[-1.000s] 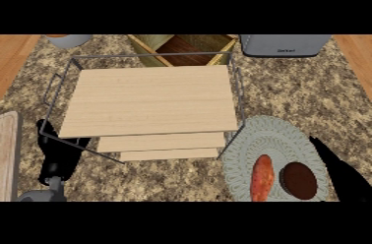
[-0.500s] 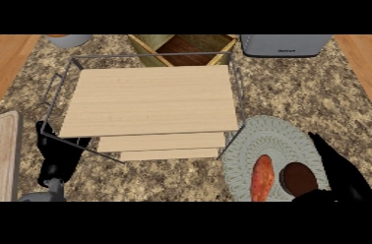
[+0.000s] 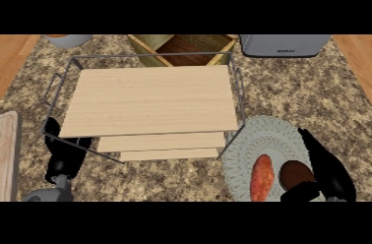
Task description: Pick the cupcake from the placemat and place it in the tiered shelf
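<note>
On the pale green round placemat [image 3: 254, 135] at the lower right lie a brown cupcake [image 3: 292, 171] and an orange-red oblong item [image 3: 262, 177] beside it. My right hand [image 3: 324, 165] is at the cupcake's right side, fingers straight along it and the thumb [image 3: 303, 190] bent in below it; it does not hold the cupcake. The tiered shelf [image 3: 149, 101], with light wooden boards in a grey wire frame, fills the middle of the counter. My left hand [image 3: 64, 152] rests open at the shelf's lower left corner.
A grey appliance [image 3: 285, 44] stands at the back right, a grey pot [image 3: 68, 39] at the back left, and a wooden box [image 3: 185, 48] behind the shelf. A light board's edge [image 3: 7, 154] shows at the far left. Speckled counter surrounds everything.
My right hand has moved slightly left, closer against the cupcake, with its thumb coming in under it. The left hand has shifted slightly to the right.
</note>
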You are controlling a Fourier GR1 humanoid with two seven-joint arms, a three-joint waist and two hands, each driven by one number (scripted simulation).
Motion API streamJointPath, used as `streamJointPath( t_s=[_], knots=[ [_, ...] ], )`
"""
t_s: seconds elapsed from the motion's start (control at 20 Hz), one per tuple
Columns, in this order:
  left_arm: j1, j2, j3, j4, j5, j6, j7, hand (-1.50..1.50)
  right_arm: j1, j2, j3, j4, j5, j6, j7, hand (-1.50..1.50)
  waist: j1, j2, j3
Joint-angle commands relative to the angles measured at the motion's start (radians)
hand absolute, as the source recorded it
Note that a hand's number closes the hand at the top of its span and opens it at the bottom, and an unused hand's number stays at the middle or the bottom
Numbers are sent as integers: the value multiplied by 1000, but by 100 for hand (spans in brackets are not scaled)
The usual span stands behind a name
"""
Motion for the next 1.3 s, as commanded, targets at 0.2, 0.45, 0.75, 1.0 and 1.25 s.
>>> streamJointPath(
  t_s=[0.2,0.45,0.75,1.0,1.25],
  knots=[
    [-25,-11,26,55,-28,-4,-35,0,-13,2,26,13,19,100,-46,150,0,2,3],
    [44,3,15,-77,-8,-27,34,0,34,-24,62,141,37,56,-256,150,3,1,3],
    [16,-16,41,31,-16,-43,-37,0,44,78,127,85,102,-30,-256,150,-1,2,3],
    [41,11,49,-11,-12,-60,-19,0,129,157,278,-182,200,-56,-147,150,-5,-1,2],
    [13,1,33,-4,-6,-70,-9,0,72,295,724,-136,291,-95,29,150,35,-5,-1]
  ],
)
